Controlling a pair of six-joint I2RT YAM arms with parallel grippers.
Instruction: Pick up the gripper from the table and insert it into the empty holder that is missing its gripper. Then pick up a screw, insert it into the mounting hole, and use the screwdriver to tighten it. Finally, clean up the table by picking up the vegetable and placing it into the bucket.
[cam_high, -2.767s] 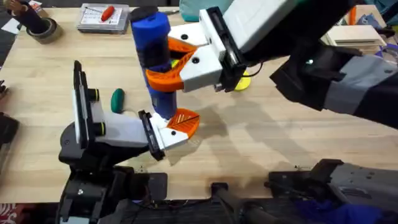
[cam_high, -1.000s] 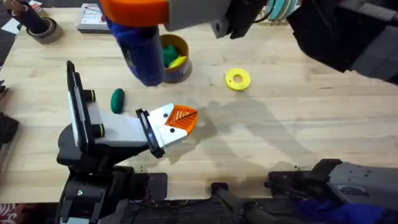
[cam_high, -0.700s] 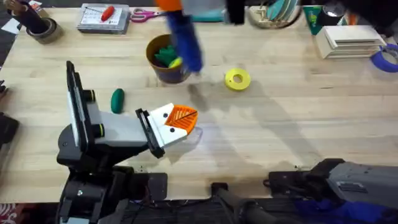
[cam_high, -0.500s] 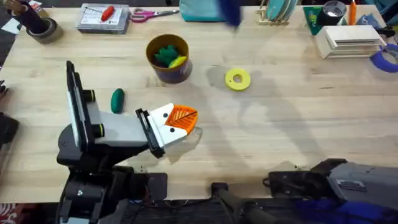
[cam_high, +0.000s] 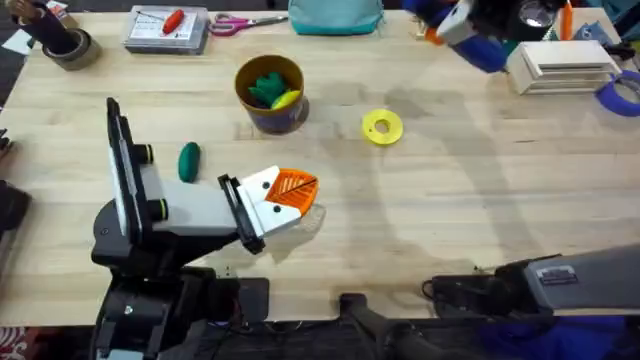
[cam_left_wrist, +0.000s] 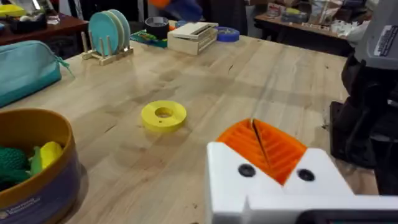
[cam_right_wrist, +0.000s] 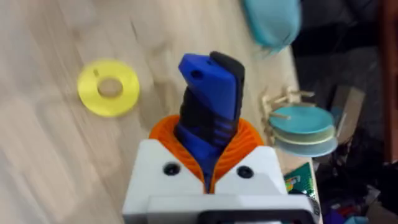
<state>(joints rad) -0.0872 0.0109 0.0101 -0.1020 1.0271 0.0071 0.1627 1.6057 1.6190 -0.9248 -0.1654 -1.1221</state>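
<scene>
The screwdriver (cam_right_wrist: 208, 115) is being gripped by the right gripper's (cam_right_wrist: 208, 163) jaws; a slip risks dropping it. The left gripper's (cam_left_wrist: 264, 149) jaws are being held closed, empty, while the vegetable (cam_high: 189, 161) is lying outside the bucket (cam_high: 270, 92).

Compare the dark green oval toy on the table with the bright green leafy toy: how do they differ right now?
The glossy dark green oval toy lies on the bare wooden table beside the left arm; the bright green leafy toy sits inside the yellow-rimmed round cup. The oval is smooth and darker; the leafy one is ruffled and brighter. The oval lies alone; the leafy one shares the cup with a yellow toy. Both are small green play vegetables.
</scene>
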